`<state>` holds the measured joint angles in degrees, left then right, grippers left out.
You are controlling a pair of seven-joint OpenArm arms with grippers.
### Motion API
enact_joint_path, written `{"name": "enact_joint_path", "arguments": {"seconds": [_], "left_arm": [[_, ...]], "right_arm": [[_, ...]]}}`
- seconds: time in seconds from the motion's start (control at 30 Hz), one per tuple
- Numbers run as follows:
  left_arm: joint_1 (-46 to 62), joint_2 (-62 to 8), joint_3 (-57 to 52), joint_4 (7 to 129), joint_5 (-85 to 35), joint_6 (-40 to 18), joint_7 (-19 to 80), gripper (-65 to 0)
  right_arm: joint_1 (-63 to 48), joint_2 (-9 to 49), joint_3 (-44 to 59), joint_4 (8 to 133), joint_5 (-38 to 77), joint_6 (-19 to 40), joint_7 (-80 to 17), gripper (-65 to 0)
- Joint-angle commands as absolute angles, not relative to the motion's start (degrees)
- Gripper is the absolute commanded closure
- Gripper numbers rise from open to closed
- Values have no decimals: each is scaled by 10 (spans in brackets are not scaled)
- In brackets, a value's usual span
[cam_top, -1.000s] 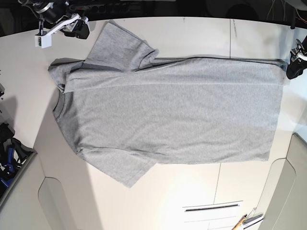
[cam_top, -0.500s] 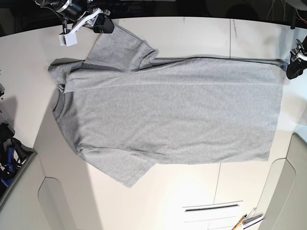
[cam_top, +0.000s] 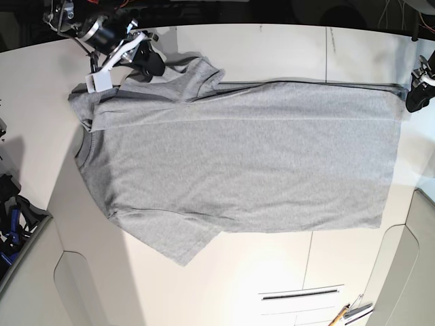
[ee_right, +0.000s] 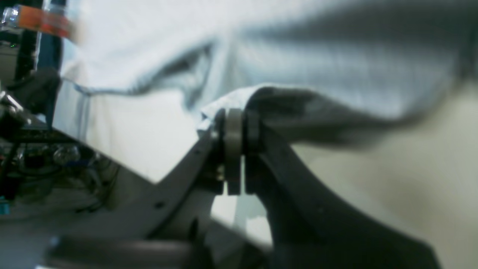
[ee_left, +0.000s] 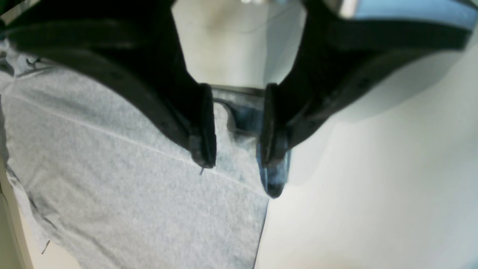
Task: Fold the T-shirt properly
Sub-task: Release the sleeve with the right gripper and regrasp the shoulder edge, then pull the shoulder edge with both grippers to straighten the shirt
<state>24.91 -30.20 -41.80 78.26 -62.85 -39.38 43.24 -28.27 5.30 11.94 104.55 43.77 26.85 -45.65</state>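
The heather-grey T-shirt [cam_top: 238, 156] lies flat on the white table, plain side up, neck at the left and hem at the right. My right gripper [cam_top: 148, 62] is at the far sleeve [cam_top: 187, 73], whose outer end is lifted and drawn in. In the right wrist view that gripper [ee_right: 234, 116] is shut on a pinched fold of sleeve cloth [ee_right: 283, 101]. My left gripper [cam_top: 413, 95] sits at the hem's far right corner. Seen from the left wrist, it [ee_left: 237, 157] stands open, its fingertips [ee_left: 203, 149] over the shirt's corner [ee_left: 112, 179].
The white table [cam_top: 272, 47] has a dark back edge behind both arms. Blue and black gear [cam_top: 13, 217] sits at the left edge. A pencil and small tools [cam_top: 350, 312] lie at the front right beside curved panel seams.
My right gripper moved right and toward the shirt, onto the far sleeve's end, and shut on the cloth. The sleeve end is now drawn in. The left arm has not moved.
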Motion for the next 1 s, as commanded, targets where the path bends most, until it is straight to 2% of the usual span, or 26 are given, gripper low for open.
{"name": "enact_joint_path", "arguments": {"seconds": [0.0, 0.37, 0.57, 0.83, 0.87, 0.97], "left_arm": [[249, -316, -423, 790, -641, -400, 423, -241], [249, -316, -423, 790, -644, -400, 424, -241], [249, -316, -423, 790, -645, -400, 424, -241], [249, -316, -423, 790, -645, -400, 424, -241], [249, -316, -423, 790, -645, -400, 425, -241], [249, -316, -423, 790, -645, -400, 424, -241]], "right_arm": [[-265, 54, 115, 1054, 450, 275, -448, 0], [-79, 54, 5, 1054, 306, 274, -405, 0], [-38, 53, -26, 1053, 240, 268, -369, 0], [-11, 54, -26, 1052, 214, 268, -329, 0], [-10, 53, -26, 1052, 214, 268, -329, -37], [-10, 54, -26, 1052, 214, 268, -330, -255]]}}
